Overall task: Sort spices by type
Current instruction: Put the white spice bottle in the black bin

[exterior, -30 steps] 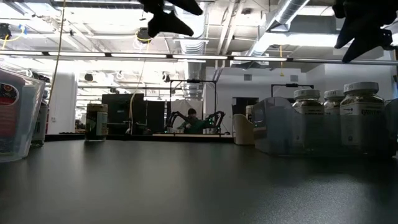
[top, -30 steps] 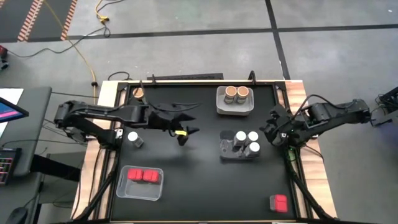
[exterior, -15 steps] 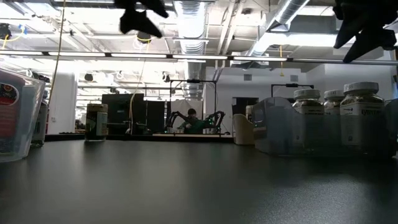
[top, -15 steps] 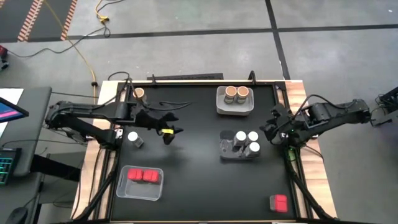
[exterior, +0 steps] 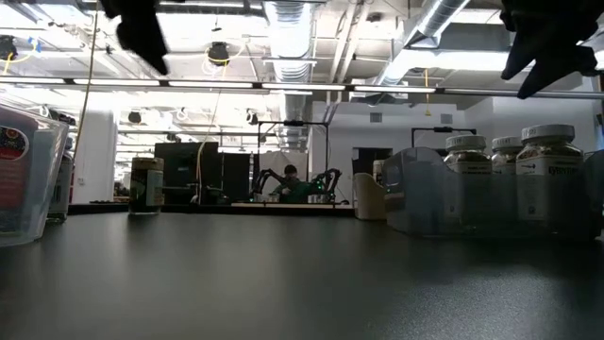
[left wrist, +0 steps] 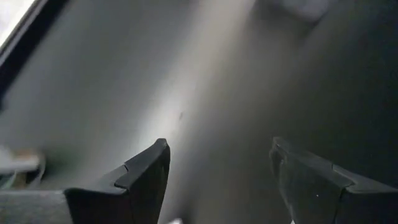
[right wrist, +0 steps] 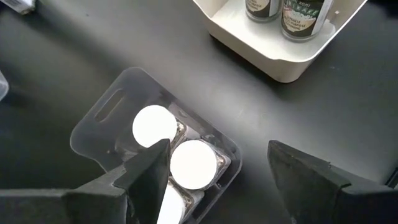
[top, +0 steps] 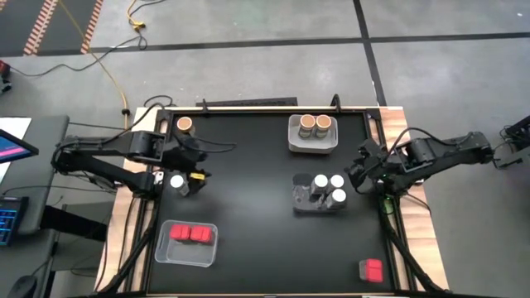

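Spice jars with white lids [top: 328, 186] sit in a clear tray [top: 301, 204]; two cork-topped ones [top: 315, 124] fill a white tray [top: 291, 142]. Red boxes [top: 189, 234] share the near-left tray. Left gripper [top: 192, 180] and right gripper [top: 358, 171] both gape, empty.

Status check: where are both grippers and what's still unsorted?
Left gripper open, empty, beside loose white-lidded jar. Right gripper open, empty, by the clear tray of white-lidded jars. Cork-topped jar and red box still loose. Nothing blocking.
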